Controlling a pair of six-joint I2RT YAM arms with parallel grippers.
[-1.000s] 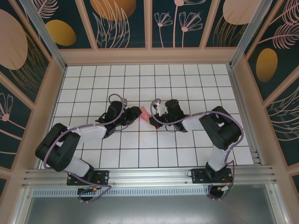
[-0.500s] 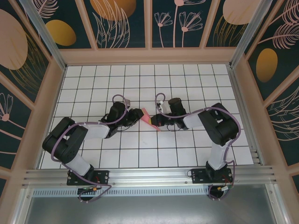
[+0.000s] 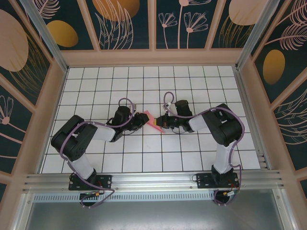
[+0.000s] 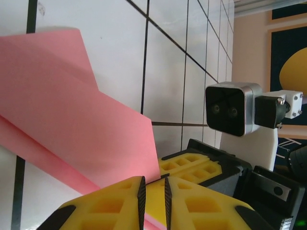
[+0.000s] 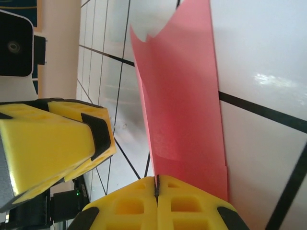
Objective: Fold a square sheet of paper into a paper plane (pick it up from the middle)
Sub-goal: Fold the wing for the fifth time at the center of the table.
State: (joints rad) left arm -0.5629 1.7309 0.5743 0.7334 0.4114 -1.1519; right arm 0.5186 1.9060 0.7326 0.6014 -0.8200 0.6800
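Observation:
The square sheet of paper (image 3: 151, 120) is folded into a slim pink-red layered dart and is held just above the white tiles at mid-table. My right gripper (image 5: 157, 181) is shut on its near end, and the paper (image 5: 184, 110) stretches away from the yellow fingers. From the left, my left gripper (image 4: 153, 184) faces it with the jaws a narrow slit apart. The lower edge of the paper (image 4: 72, 120) runs into that slit. In the top view the left gripper (image 3: 142, 119) and right gripper (image 3: 162, 123) almost meet at the paper.
The white tiled floor (image 3: 144, 153) is bounded on three sides by dark floral panels in beige frames (image 3: 153, 58). The right wrist's camera housing (image 4: 233, 114) sits close behind the paper. An aluminium rail (image 3: 153, 179) runs along the near edge by both arm bases.
My left arm has reached right to the paper, and its jaws have narrowed around the paper's edge. The right gripper stayed shut on the paper and shifted slightly.

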